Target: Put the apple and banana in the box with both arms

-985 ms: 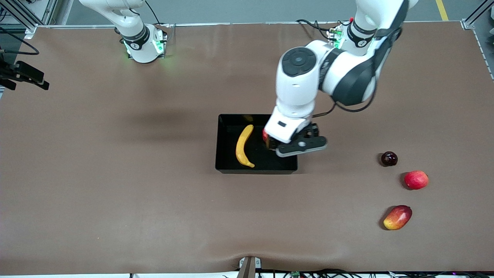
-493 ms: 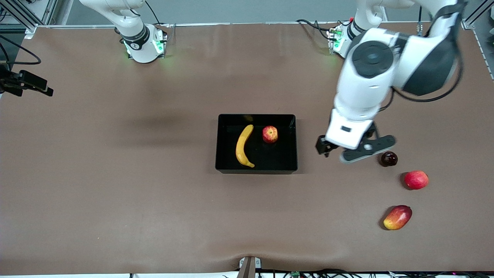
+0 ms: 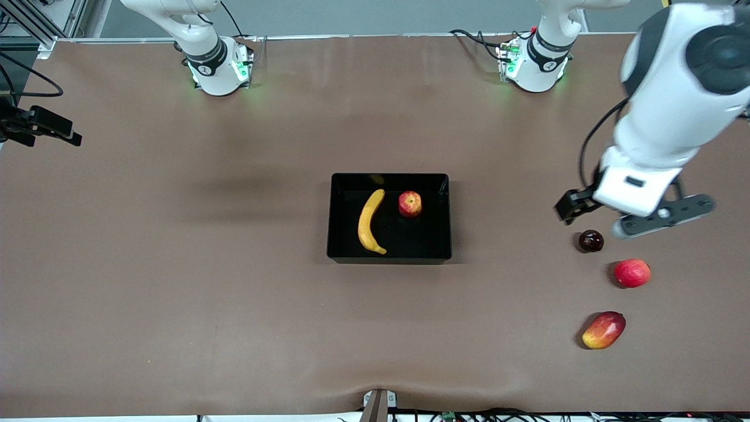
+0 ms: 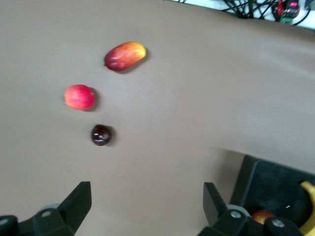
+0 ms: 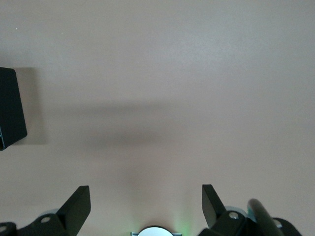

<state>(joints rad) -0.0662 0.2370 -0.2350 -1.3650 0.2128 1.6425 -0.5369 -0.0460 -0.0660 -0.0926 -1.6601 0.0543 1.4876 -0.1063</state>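
The black box (image 3: 389,258) sits mid-table. The yellow banana (image 3: 369,221) lies inside it, and the small red apple (image 3: 410,204) rests in it beside the banana, toward the left arm's end. My left gripper (image 3: 573,206) is open and empty, in the air over bare table by a dark round fruit. Its wrist view shows its open fingers (image 4: 146,206), the box corner (image 4: 247,172), part of the apple (image 4: 263,216) and the banana's tip (image 4: 309,194). My right gripper (image 5: 146,206) is open and empty, waiting high above the table near its base.
Three fruits lie toward the left arm's end: a dark round fruit (image 3: 590,241), a pinkish-red round fruit (image 3: 631,273) and a red-and-yellow mango (image 3: 603,330). They also show in the left wrist view: dark fruit (image 4: 101,134), pinkish fruit (image 4: 79,97), mango (image 4: 125,55).
My left gripper rose, still open, and swung away toward the left arm's end of the table. The apple now rests uncovered in the box.
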